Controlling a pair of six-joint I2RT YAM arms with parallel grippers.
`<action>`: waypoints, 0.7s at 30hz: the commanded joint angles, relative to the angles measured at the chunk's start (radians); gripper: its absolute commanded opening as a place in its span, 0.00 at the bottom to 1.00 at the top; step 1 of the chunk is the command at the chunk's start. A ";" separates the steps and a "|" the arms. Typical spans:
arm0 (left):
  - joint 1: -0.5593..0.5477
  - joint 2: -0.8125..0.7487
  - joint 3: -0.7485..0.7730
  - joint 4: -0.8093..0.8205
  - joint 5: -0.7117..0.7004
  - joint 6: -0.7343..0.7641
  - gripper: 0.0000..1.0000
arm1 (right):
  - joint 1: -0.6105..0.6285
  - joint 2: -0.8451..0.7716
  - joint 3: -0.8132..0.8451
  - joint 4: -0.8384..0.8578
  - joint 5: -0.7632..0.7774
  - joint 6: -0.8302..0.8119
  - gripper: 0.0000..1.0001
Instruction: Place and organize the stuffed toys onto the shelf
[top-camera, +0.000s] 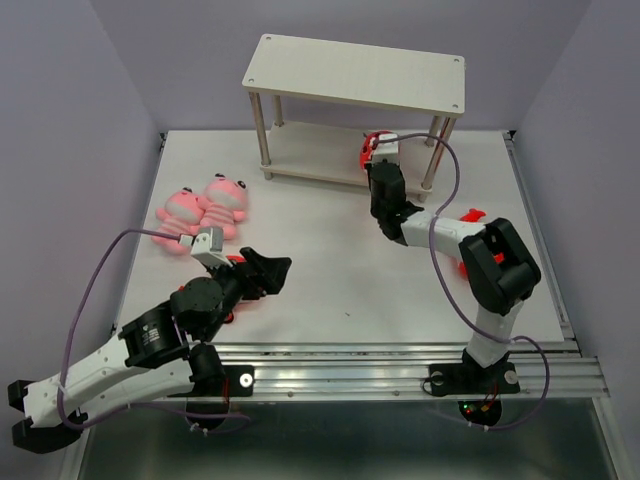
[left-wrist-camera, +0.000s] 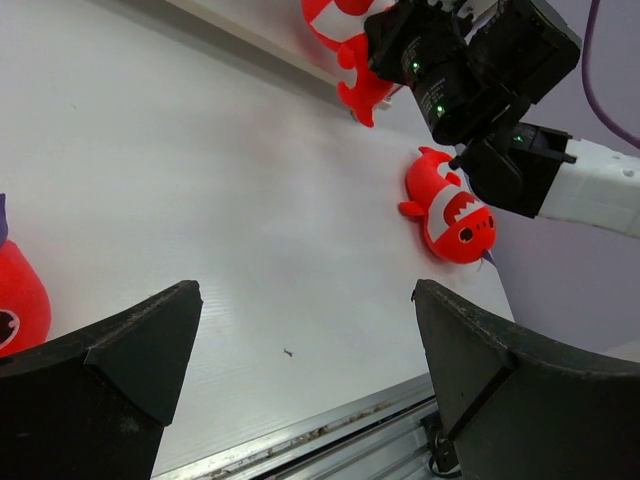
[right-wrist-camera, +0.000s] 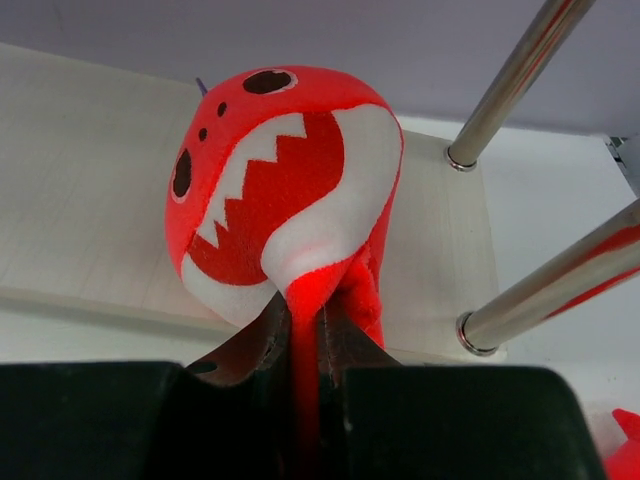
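Note:
The pale two-tier shelf (top-camera: 355, 72) stands at the table's back. My right gripper (top-camera: 381, 160) is shut on a fin of a red shark toy (right-wrist-camera: 280, 170), holding it over the right end of the lower board (right-wrist-camera: 90, 200); this toy also shows in the top view (top-camera: 372, 140). A second red shark (left-wrist-camera: 450, 205) lies on the table by the right arm. A third red one (left-wrist-camera: 15, 295) lies beside my left gripper (left-wrist-camera: 305, 295), which is open and empty above the table. Two pink toys (top-camera: 185, 212) (top-camera: 225, 198) lie side by side at the left.
Two metal shelf legs (right-wrist-camera: 510, 75) (right-wrist-camera: 550, 290) stand just right of the held toy. The right arm's forearm (top-camera: 440, 230) partly hides the second shark. An aluminium rail (top-camera: 400, 355) runs along the table's near edge. Purple walls enclose the table.

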 joint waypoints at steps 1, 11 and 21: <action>0.003 -0.016 -0.020 0.019 -0.004 -0.021 0.99 | -0.056 0.056 0.106 0.142 0.106 0.038 0.01; 0.003 -0.033 -0.049 0.033 0.016 -0.028 0.99 | -0.134 0.193 0.191 0.197 0.117 0.035 0.03; 0.003 -0.042 -0.060 0.031 0.036 -0.044 0.99 | -0.162 0.282 0.240 0.261 0.131 0.010 0.24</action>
